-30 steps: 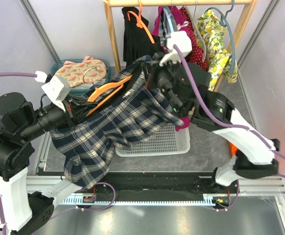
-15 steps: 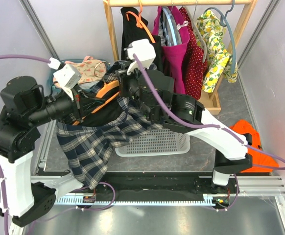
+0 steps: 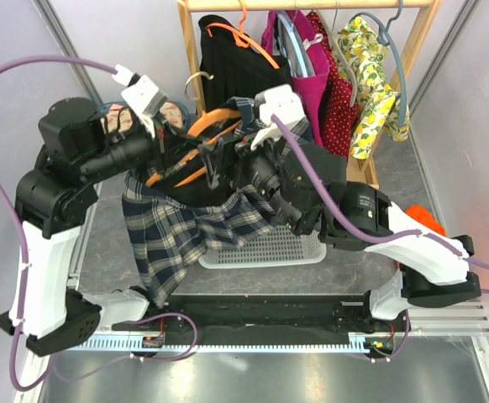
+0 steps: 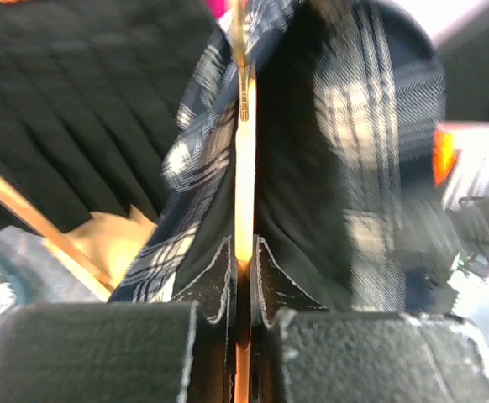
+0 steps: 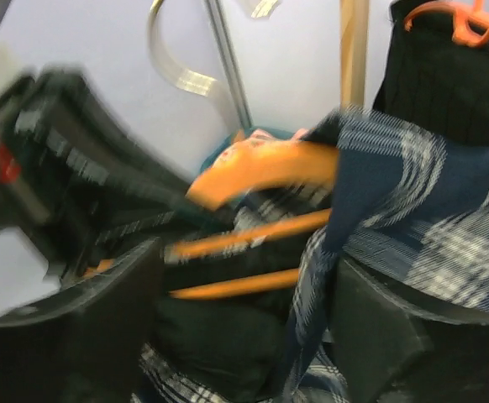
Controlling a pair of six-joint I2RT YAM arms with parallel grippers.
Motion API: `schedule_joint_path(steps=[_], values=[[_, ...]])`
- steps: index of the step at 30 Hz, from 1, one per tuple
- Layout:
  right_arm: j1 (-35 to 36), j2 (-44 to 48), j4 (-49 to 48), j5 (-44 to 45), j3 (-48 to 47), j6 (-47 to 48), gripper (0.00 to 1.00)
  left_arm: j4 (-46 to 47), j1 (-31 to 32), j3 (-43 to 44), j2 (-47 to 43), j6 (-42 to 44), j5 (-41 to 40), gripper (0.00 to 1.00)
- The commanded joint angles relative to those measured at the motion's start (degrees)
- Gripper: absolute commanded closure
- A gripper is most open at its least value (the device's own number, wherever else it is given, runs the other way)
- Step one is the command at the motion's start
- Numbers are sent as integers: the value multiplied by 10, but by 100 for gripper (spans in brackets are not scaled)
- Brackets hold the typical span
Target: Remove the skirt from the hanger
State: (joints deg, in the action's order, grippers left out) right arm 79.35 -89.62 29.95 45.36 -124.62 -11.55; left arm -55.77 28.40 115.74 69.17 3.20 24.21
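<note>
The dark plaid skirt point(image 3: 186, 231) hangs from an orange hanger point(image 3: 201, 128) held up over the left of the white basket. My left gripper point(image 3: 167, 158) is shut on the hanger; in the left wrist view the orange bar point(image 4: 244, 168) runs up from between the shut jaws point(image 4: 243, 269), with plaid cloth point(image 4: 362, 168) on both sides. My right gripper point(image 3: 219, 164) is just right of the hanger. In the right wrist view its jaws point(image 5: 244, 311) stand wide open. The hanger's bars point(image 5: 244, 235) cross between them, and a fold of skirt point(image 5: 379, 168) hangs against the right finger.
A white slatted basket point(image 3: 299, 248) sits on the floor under the skirt's hem. Behind stands a wooden rack point(image 3: 312, 4) with a black skirt point(image 3: 228, 59) and several bright garments. A teal bin point(image 3: 110, 113) is behind the left arm. Orange cloth point(image 3: 421, 217) lies at the right.
The left arm has moved the hanger back toward the rack. The right gripper has gone from shut on the skirt's waistband to wide open. The skirt now hangs nearer the rack.
</note>
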Motion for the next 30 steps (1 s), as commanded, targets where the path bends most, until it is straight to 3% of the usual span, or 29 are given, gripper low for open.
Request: schedule_joint_path(steps=[1,3,7,11,14,21,30], values=[[23,16,-32,-1,32,30,8,93,-2,59,29,-8,-77,98],[51,27,-48,31,44,56,2,94,-1,62,37,-7,-85,98],[108,69,-102,43,107,100,3,107,-2,80,47,-6,-103,98],[197,53,-118,61,186,93,8,108,-2,116,69,-3,-102,98],[232,14,-138,49,239,38,8,106,-1,135,82,0,-96,98],[218,-79,-191,16,266,-8,7,107,0,146,81,-9,-84,98],[128,-56,-296,-23,337,-33,4,103,2,129,56,-15,-63,98]])
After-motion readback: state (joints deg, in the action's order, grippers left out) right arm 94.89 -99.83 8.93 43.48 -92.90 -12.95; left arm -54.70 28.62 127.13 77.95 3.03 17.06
